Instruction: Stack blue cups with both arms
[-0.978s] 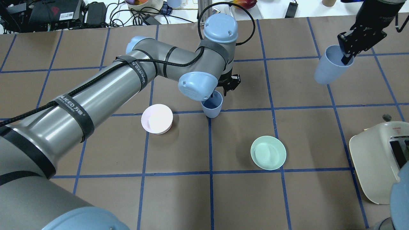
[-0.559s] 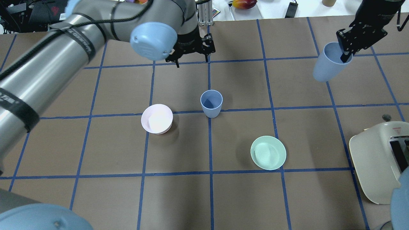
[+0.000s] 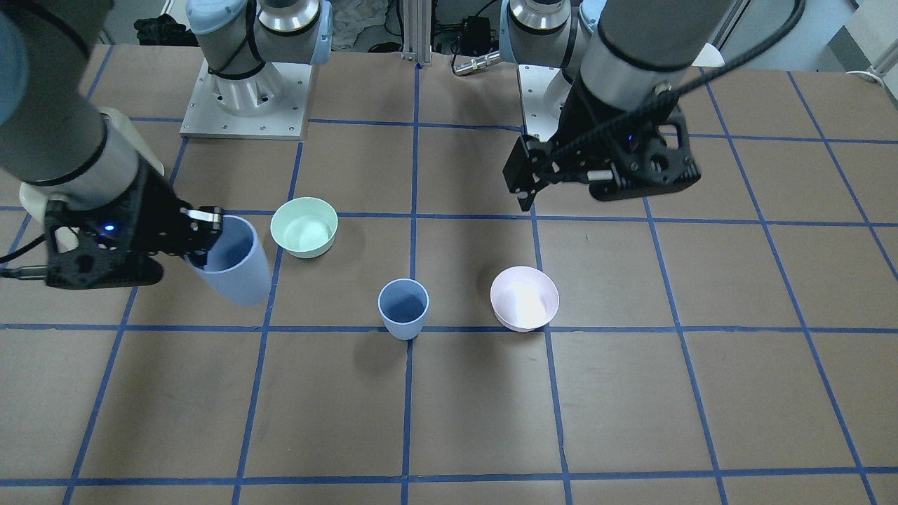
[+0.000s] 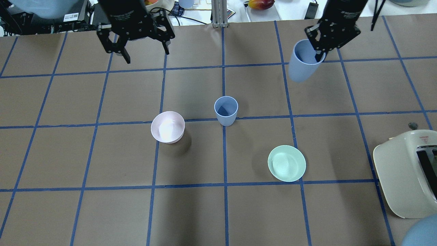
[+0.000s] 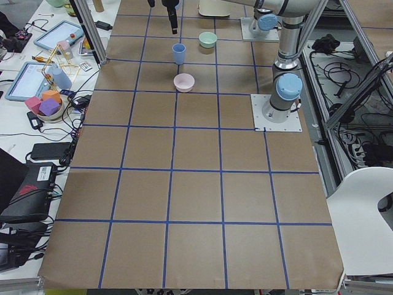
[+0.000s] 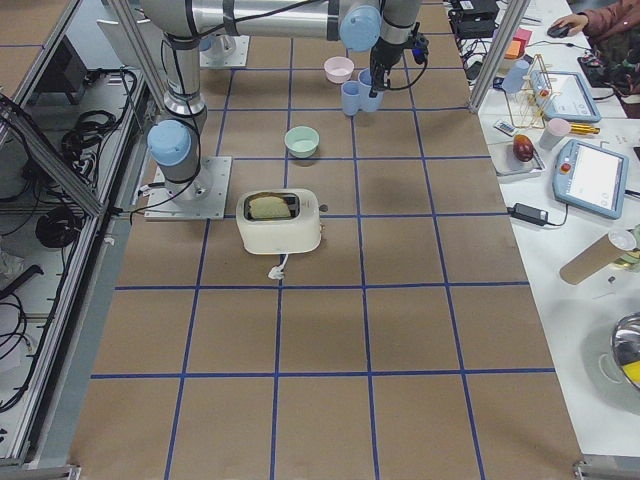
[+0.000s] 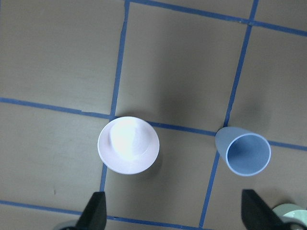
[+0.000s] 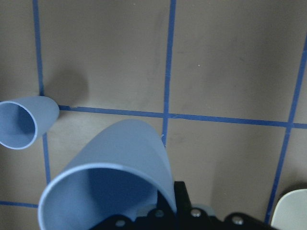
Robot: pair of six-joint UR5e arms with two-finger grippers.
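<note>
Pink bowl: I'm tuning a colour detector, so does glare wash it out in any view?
Yes. Left wrist-mounted view: the pink bowl is blown out to near white inside. Overhead exterior and exterior front-facing views: a bright white patch in its hollow, rim reads pink. Exterior left view: small, evenly pink, no glare visible.

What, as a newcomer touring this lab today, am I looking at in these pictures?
A left arm and a right arm, both robots, stand at a brown table. Pictures come from above, across the table, each table end and a camera on each wrist. On the table stand a blue cup, a pink bowl, a green bowl and a toaster. The right end effector holds a second blue cup by its rim, tilted in the air. The left end effector hangs open and empty.
</note>
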